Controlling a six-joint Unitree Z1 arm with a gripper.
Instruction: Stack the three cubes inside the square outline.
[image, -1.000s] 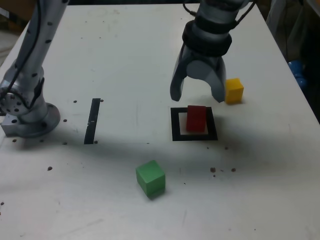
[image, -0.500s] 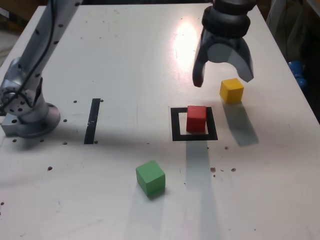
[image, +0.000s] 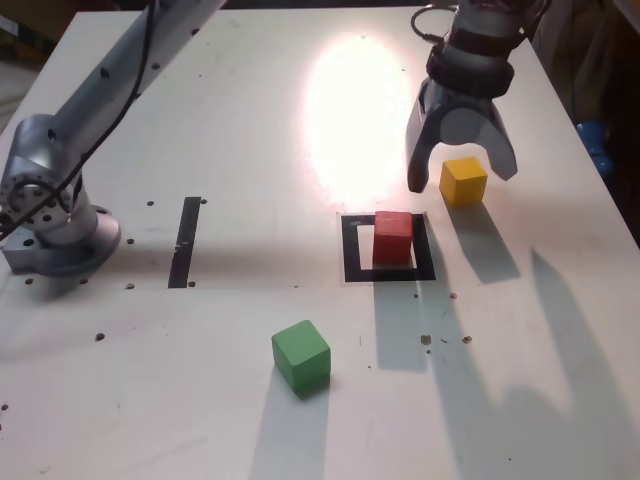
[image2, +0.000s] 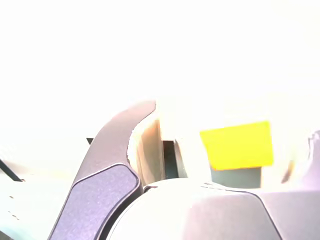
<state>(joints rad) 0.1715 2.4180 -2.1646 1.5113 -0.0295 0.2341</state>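
Note:
The red cube stands inside the black square outline on the white table. To the exterior view's right of it and farther back lies the yellow cube. My gripper hangs open just above that yellow cube, one finger on each side of it, holding nothing. The green cube lies alone near the front of the table. The wrist view is washed out by glare; it shows the yellow cube beyond a grey finger, with a corner of the outline showing dark.
A thin black tape strip lies at the exterior view's left, close to the arm's round base. A bright glare patch covers the table's far middle. The table's right edge runs close to the yellow cube.
My gripper has come down from over the red cube and moved to the exterior view's right and back, ending above the yellow cube. The red cube stays in the outline.

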